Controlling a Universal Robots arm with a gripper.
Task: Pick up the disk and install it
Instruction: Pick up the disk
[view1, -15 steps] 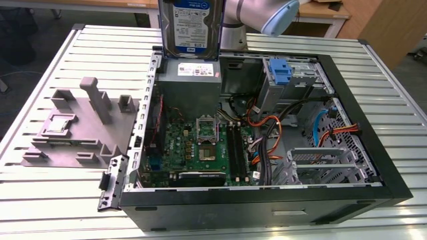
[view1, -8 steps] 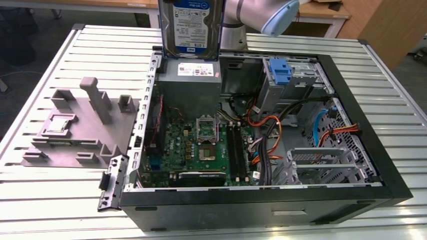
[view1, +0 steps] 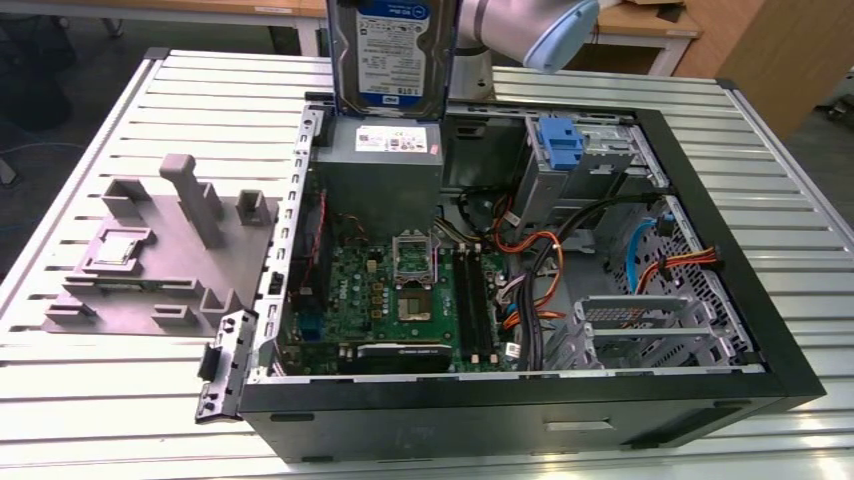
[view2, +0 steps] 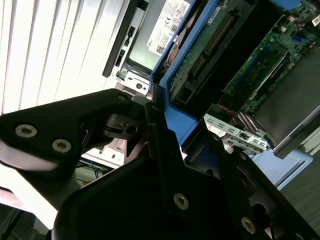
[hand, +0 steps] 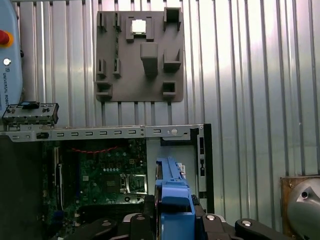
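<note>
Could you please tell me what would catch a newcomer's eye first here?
The disk, blue-framed, hangs upright in the pincer above the open computer case. On the exterior view's left, a grey fixture plate lies on the slatted table.

Exterior view overlooks case; both wrist views, close, share the disk

I see the disk hanging upright, label facing me, over the grey box in the open case, arm beside it, blue clip in a bay toward the exterior view's right, grey fixture on the table at the exterior view's left
</note>
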